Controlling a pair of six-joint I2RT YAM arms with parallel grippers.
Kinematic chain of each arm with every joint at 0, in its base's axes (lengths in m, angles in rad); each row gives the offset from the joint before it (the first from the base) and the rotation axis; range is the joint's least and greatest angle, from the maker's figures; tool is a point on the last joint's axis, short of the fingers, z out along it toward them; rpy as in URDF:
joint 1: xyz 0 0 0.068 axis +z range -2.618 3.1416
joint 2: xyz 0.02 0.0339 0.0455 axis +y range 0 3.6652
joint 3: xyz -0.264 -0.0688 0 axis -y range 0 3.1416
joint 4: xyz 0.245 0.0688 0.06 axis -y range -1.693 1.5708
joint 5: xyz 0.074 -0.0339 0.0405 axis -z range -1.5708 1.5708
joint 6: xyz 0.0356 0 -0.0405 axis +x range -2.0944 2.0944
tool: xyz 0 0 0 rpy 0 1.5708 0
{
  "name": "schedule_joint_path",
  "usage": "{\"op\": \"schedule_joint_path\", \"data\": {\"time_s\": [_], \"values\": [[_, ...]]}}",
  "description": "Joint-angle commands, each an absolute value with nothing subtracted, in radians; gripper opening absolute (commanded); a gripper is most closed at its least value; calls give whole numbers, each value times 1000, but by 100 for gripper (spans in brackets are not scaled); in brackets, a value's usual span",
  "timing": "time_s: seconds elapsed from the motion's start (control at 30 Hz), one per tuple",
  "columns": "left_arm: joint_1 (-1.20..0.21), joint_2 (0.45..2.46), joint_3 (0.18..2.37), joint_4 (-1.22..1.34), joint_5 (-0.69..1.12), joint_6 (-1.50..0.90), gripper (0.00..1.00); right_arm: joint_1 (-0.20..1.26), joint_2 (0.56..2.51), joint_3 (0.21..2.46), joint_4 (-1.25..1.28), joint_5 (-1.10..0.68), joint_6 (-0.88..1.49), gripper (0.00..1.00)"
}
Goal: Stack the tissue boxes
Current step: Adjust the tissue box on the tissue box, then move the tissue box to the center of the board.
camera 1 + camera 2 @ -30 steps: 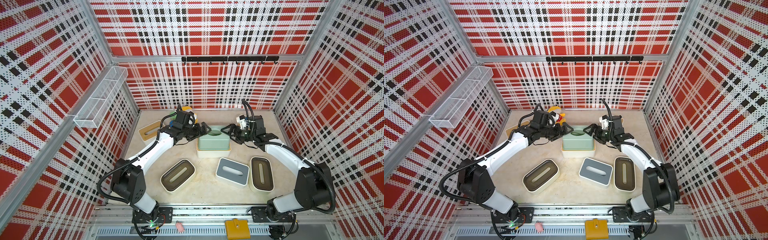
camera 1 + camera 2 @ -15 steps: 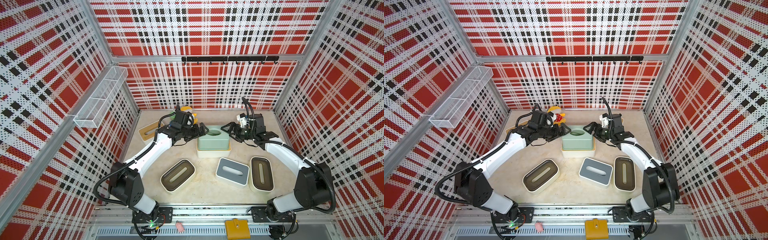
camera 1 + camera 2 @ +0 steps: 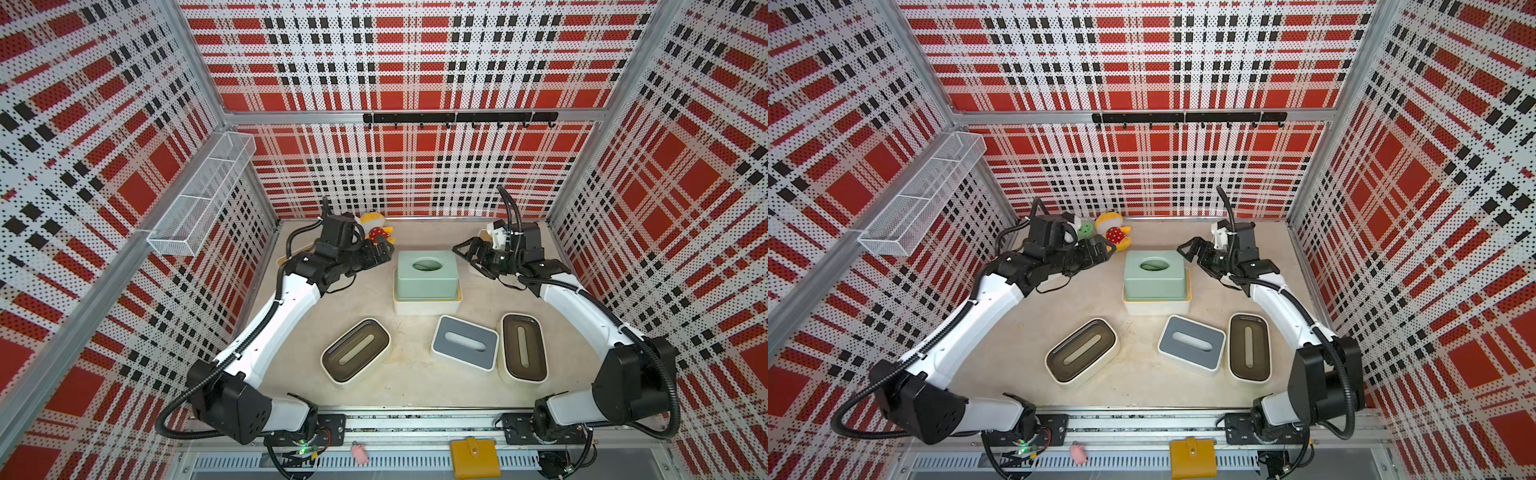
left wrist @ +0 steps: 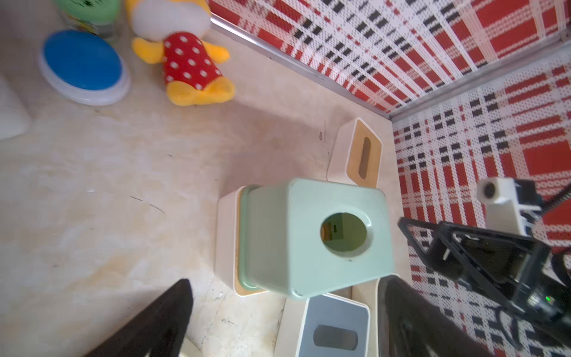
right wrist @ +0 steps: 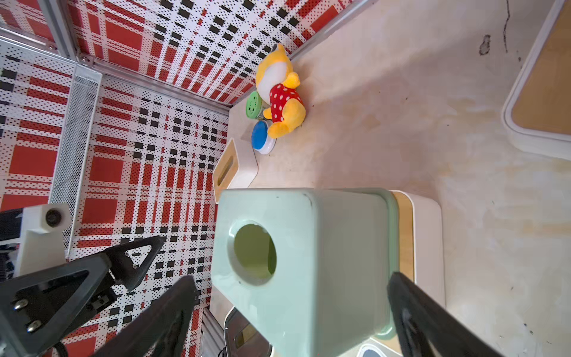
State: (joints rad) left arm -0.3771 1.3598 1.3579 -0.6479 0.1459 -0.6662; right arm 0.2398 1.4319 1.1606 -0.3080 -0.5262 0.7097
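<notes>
Both my pincers hang with jaws spread and nothing between them: left gripper (image 3: 384,249) and right gripper (image 3: 466,257) flank the 2-box stack, where the pale-green box (image 3: 427,274) sits on the white bamboo-lidded box (image 3: 428,306). 5 boxes lie loose. I judge the left bamboo box the likely next pick. The grey-lidded box lies toward my base from the right pincer, its long axis slanted against the stack, and my right arm is nearer. The right dark-lidded box (image 3: 523,347) stands just beside it, perhaps touching, and crowds that flank. The left dark-lidded box (image 3: 355,355) suits my left arm. The left bamboo box (image 5: 234,167) and right bamboo box (image 4: 358,154) sit by the walls, and a plush toy (image 3: 376,232) lies behind my left pincer.
</notes>
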Motion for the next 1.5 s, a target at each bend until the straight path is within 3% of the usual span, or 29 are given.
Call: {"op": "schedule_joint_path", "data": {"time_s": [0.0,0.33,0.77,1.13,1.47], "values": [[-333,1302,1319,-722,5,-730,100,239,1382,1196,-307,-499,677,99],[-178,1299,1234,-794,-121,-881,99,239,1346,1213,-357,-469,640,100],[10,1465,1111,-616,-136,-1151,99,239,1324,1166,-297,-487,648,99],[90,1716,1281,-557,-116,-1334,100,259,1268,1098,-301,-510,596,100],[115,1950,1536,-661,-69,-1449,100,268,1167,1028,-380,-461,572,100]]}}
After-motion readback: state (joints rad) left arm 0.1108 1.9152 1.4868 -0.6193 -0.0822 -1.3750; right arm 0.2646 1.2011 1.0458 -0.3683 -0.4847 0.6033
